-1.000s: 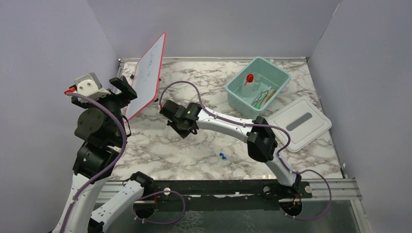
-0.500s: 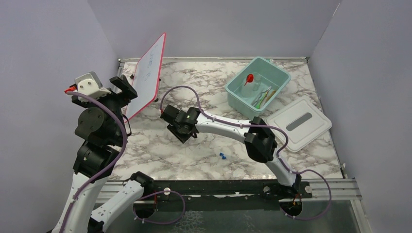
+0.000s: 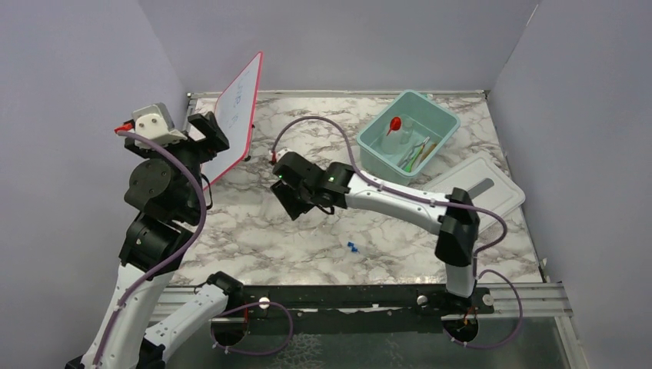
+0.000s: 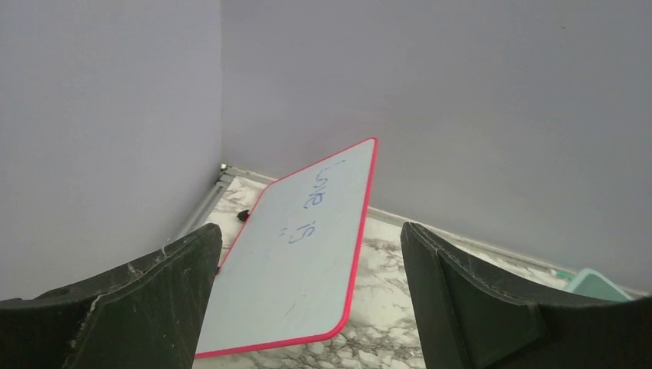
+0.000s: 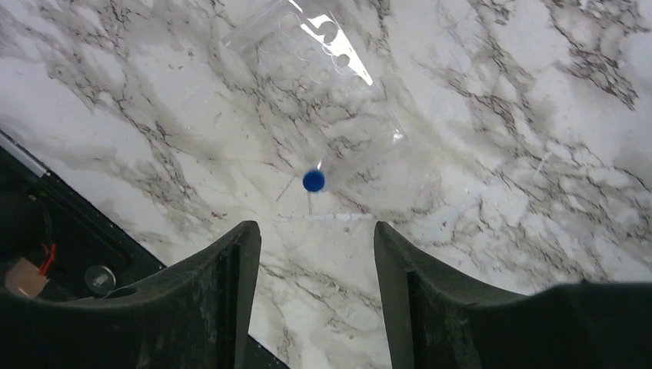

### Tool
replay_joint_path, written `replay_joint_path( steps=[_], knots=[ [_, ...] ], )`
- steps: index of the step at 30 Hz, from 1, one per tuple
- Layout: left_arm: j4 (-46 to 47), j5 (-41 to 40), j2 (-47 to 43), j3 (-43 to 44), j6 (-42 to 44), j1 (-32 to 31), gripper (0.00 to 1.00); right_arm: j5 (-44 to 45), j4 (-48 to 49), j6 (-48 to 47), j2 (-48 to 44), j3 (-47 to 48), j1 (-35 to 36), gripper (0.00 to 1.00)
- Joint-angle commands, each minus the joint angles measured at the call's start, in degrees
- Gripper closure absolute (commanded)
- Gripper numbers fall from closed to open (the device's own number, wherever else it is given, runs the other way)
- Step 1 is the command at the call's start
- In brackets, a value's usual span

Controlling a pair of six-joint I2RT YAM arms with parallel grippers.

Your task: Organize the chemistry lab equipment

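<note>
Overhead view of a marble surface (image 3: pixel 254 231) enclosed by pale purple walls, with two robot arms mounted at its near edge. At the far right sits an open teal tub (image 3: pixel 442 123). Its white lid (image 3: pixel 492 204) lies flat just beside it, off so that items can go in. A red funnel (image 3: pixel 394 123) shows inside the tub among other small pieces that are too small to name with certainty. The blue-capped clear tubes (image 3: pixel 351 247) lie on the surface near the front edge, well apart from the tub. A clear rack holding another such tube also stands on the surface.

The right arm stretches across to the middle of the surface, its wrist angled back toward the near edge. In the wrist view, the right end effector (image 5: pixel 315 231) has its fingers parted with nothing between them. A tube stands in a clear rack just ahead of the gap, with its blue cap roughly centred on it. This looks like drawing away after letting go of the tube. The clear bodies nearly vanish against the marble, so the cap is the surest cue to where they are.

The left arm is raised at the far left. Its wrist view shows the left end effector (image 4: pixel 307 238) spread wide and empty, framing the tilted pink-edged whiteboard (image 4: pixel 307 254) without touching it. It is starting to move toward the middle.
</note>
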Motion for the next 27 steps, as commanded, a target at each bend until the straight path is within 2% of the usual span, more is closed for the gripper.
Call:
replay_joint_path(
  steps=[1,7,13,18,27],
  knots=[
    [-1.14,12.00,3.33,1.95,-0.35,-0.56,0.10,2.51,4.18,4.49,-10.39,-9.65,-1.78,0.41],
    [-1.37,28.50,8.96,1.16,-3.03,-0.71,0.08,-0.02,3.96,5.56,-20.45,-28.14,-3.96,0.45],
    [0.15,34.40,12.57,0.08,-7.22,-0.79,0.08,-4.46,4.27,6.30,-24.68,-41.40,-4.06,0.42],
    [1.07,35.33,14.82,0.78,-8.15,-1.04,0.08,-5.27,6.37,4.85,-21.56,-44.12,-4.06,0.41],
    [0.86,35.04,15.59,1.47,-8.05,-1.32,0.08,-4.22,7.91,0.63,-15.38,-41.37,-4.06,0.44]
  ],
)
